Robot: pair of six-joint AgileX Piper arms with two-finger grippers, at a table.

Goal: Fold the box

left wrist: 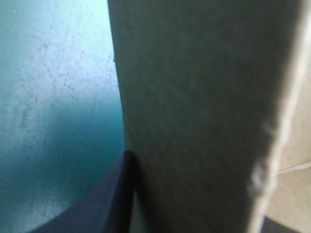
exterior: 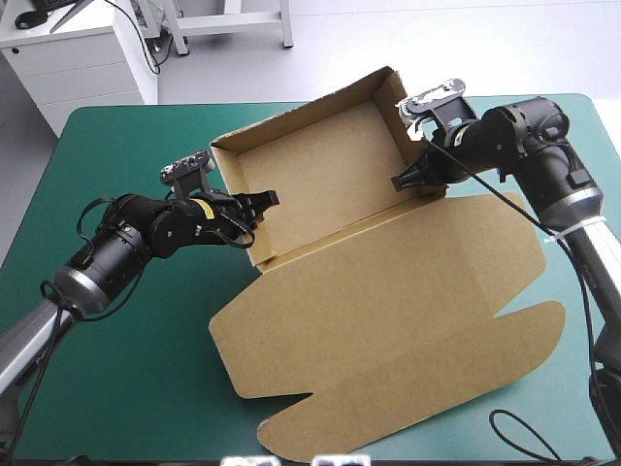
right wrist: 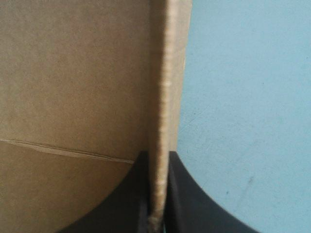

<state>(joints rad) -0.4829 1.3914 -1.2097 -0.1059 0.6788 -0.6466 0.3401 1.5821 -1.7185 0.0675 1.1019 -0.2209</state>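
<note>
The brown box (exterior: 320, 165) stands as an open tray with its walls raised. Its lid (exterior: 388, 311) lies flat toward the near edge. My left gripper (exterior: 260, 202) is shut on the tray's left side wall. In the left wrist view that wall (left wrist: 194, 97) fills the space ahead, with one black finger (left wrist: 109, 204) against its outer face. My right gripper (exterior: 411, 178) is shut on the right side wall near the lid's hinge. In the right wrist view the board's edge (right wrist: 163, 97) runs up between the fingers of that gripper (right wrist: 156, 199).
The teal-green cover (exterior: 126, 146) shows left of the box and on a strip along the far edge. The lid's rounded front flaps (exterior: 320, 427) reach almost to the table's near edge. The right flap (exterior: 529, 335) lies near the right arm.
</note>
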